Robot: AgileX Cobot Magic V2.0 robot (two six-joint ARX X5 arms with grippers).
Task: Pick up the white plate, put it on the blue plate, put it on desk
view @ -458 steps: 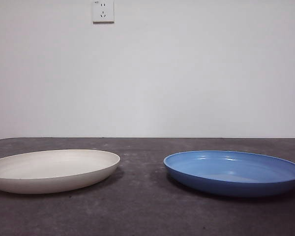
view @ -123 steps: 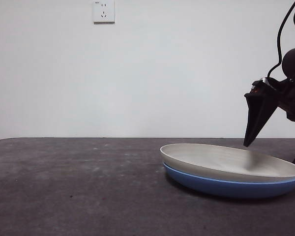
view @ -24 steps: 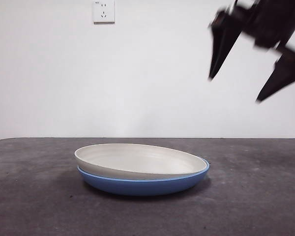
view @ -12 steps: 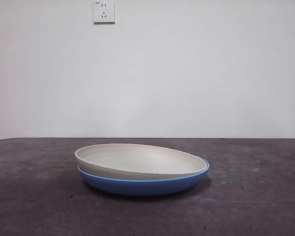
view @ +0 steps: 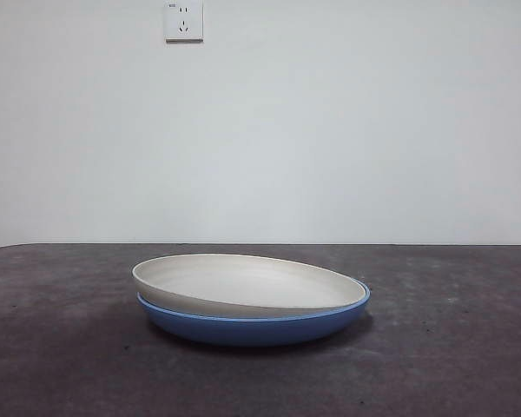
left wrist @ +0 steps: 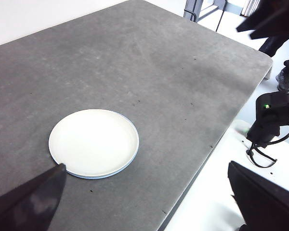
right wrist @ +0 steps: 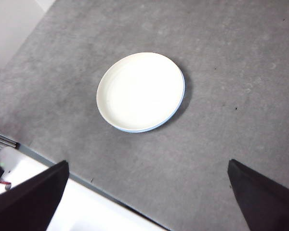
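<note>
The white plate rests nested in the blue plate, a little off centre, near the middle of the desk. The stack shows in the left wrist view as the white plate with a thin blue rim, and in the right wrist view as the white plate with a blue edge. My left gripper is open and empty, high above the desk. My right gripper is open and empty, also high above. Neither gripper shows in the front view.
A wall socket sits high on the white wall. The desk's edge runs near the stack's side in the left wrist view, with a white base and dark equipment beyond it.
Since one second ago nothing has changed in the front view. The stacked plates have not moved.
</note>
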